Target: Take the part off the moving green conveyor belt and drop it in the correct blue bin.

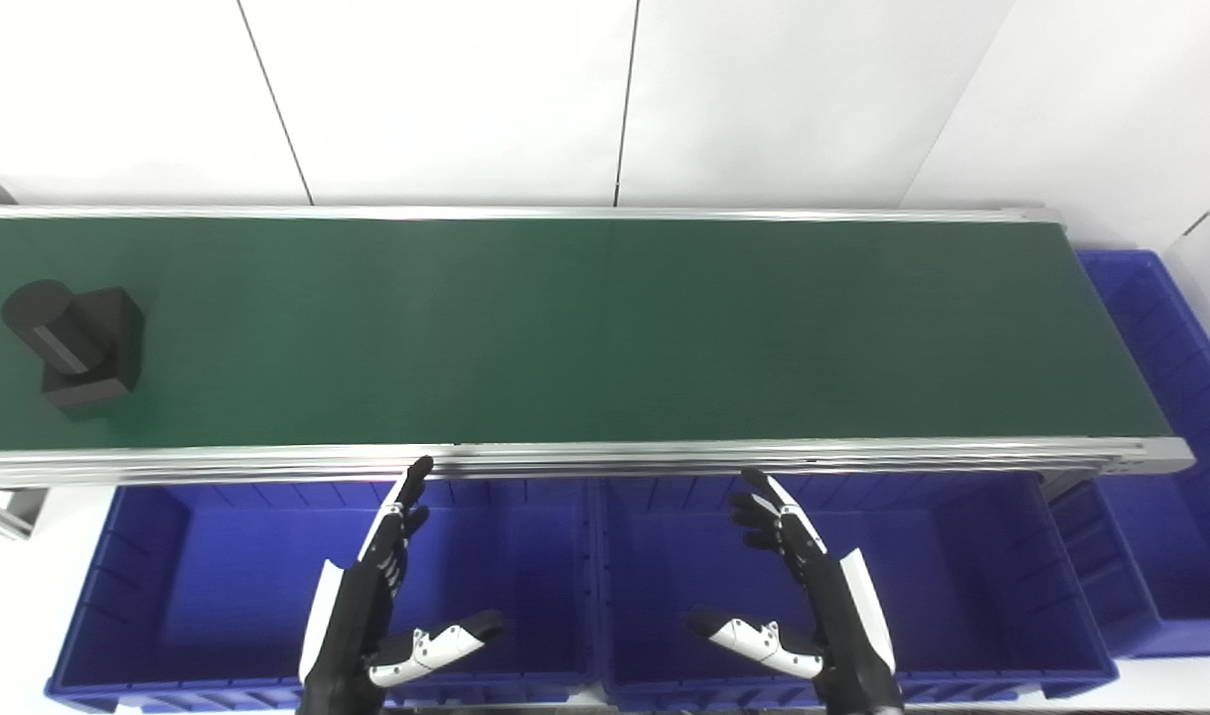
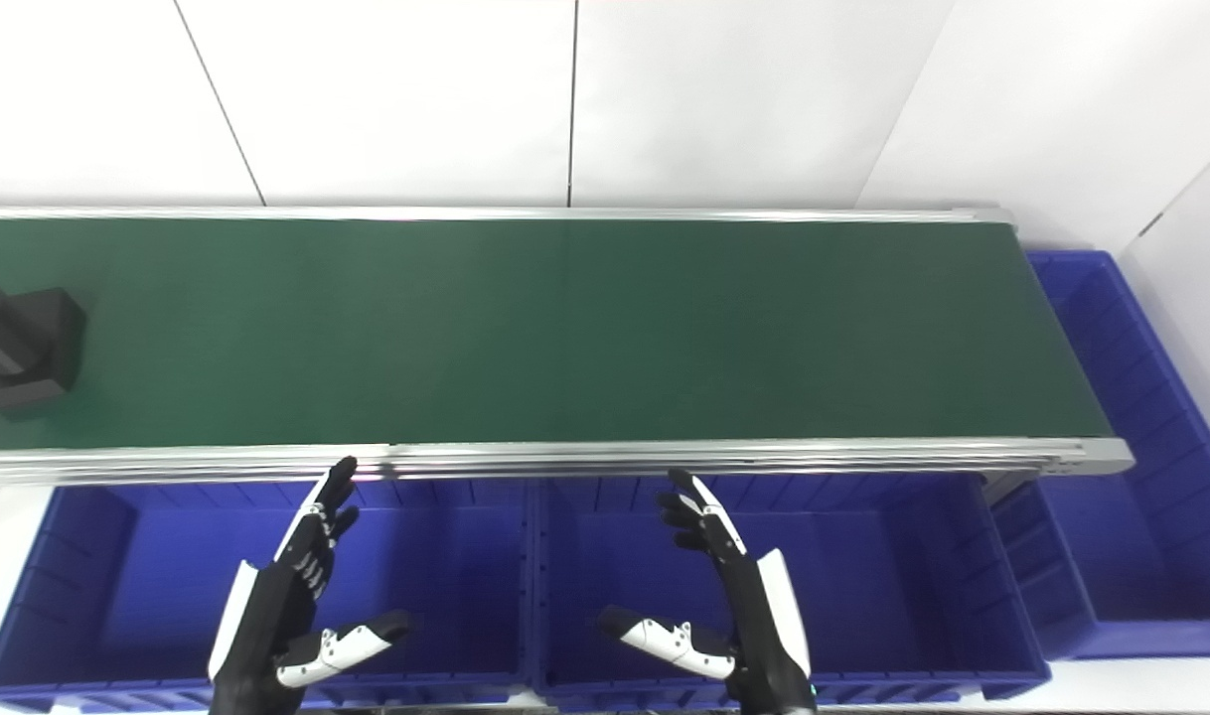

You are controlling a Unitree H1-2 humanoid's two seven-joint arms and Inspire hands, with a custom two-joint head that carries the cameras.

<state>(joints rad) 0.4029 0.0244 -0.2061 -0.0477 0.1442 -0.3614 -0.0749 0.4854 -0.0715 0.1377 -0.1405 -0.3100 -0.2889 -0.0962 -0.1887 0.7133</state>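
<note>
A black part [image 1: 76, 345], a cylinder joined to a square block, lies at the far left of the green conveyor belt [image 1: 605, 328]. My left hand [image 1: 381, 606] hovers open over the left blue bin [image 1: 148, 636], below the belt's near rail and well right of the part. Over the middle blue bin [image 1: 963, 586] my right hand [image 1: 809, 596] is open too, fingers spread with the thumb pointing inward. Neither hand holds anything.
A third blue bin [image 1: 1171, 447] stands past the belt's right end. Aluminium rails [image 1: 605, 459] border the belt front and back. A white panelled wall rises behind it.
</note>
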